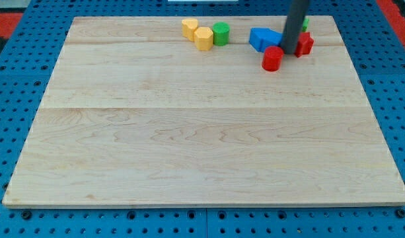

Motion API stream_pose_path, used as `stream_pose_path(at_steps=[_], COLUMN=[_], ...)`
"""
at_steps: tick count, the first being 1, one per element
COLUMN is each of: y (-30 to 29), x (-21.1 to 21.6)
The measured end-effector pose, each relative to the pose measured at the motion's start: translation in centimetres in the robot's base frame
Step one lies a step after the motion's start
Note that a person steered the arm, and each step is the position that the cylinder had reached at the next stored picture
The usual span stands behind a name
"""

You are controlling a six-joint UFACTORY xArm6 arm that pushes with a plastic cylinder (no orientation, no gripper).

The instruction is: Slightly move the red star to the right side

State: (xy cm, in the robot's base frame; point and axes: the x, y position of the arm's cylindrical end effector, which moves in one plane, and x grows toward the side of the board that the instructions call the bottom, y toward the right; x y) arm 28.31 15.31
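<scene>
The red star (304, 43) lies near the view's top right of the wooden board (202, 132), partly hidden by my dark rod. My tip (289, 53) rests on the board just left of the red star, touching or nearly touching it. A red cylinder (272, 59) stands just below and left of the tip. A blue block (264, 38) lies left of the rod, close against it. A bit of a green block (305, 23) shows behind the rod, above the red star.
Two yellow blocks (189, 28) (203, 38) and a green cylinder (220, 33) sit in a cluster at the view's top centre. The board's right edge is close beyond the red star. A blue pegboard (17, 132) surrounds the board.
</scene>
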Motion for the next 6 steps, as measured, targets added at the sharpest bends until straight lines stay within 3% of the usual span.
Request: stream_pose_path(at_steps=[1, 4, 5, 6], y=[-3.1, 2.9, 1.7, 6.4], x=[-3.0, -0.3, 3.0, 8.4])
